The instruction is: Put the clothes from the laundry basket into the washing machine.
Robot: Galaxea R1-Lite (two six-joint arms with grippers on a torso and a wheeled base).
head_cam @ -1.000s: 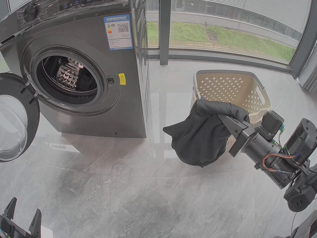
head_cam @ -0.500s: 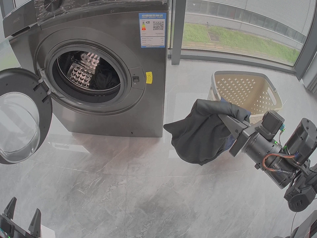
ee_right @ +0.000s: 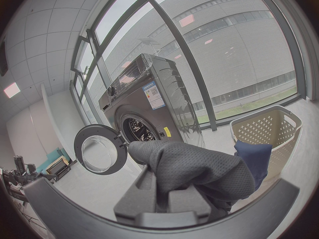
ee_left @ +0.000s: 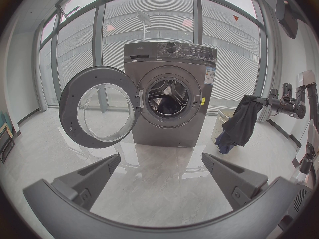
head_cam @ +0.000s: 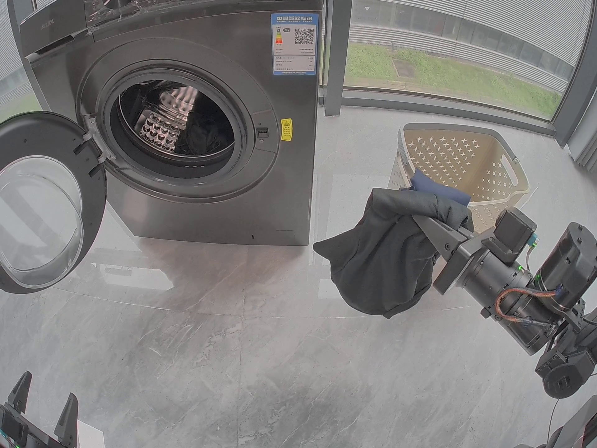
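My whole body has swung toward the washing machine (head_cam: 205, 42). Right fingers (head_cam: 443, 234) stay clamped on the dark garment (head_cam: 385, 262); left fingers (ee_left: 89, 180) are apart. Mid-carry, I judge; next, reach the open drum (head_cam: 177, 122).

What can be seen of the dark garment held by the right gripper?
The dark garment is charcoal, mesh-textured fabric, bunched up. The right gripper is shut on its upper fold; the rest hangs loose, clear of the floor. It is in the air just outside the laundry basket, with a blue cloth close behind; whether they touch cannot be told.
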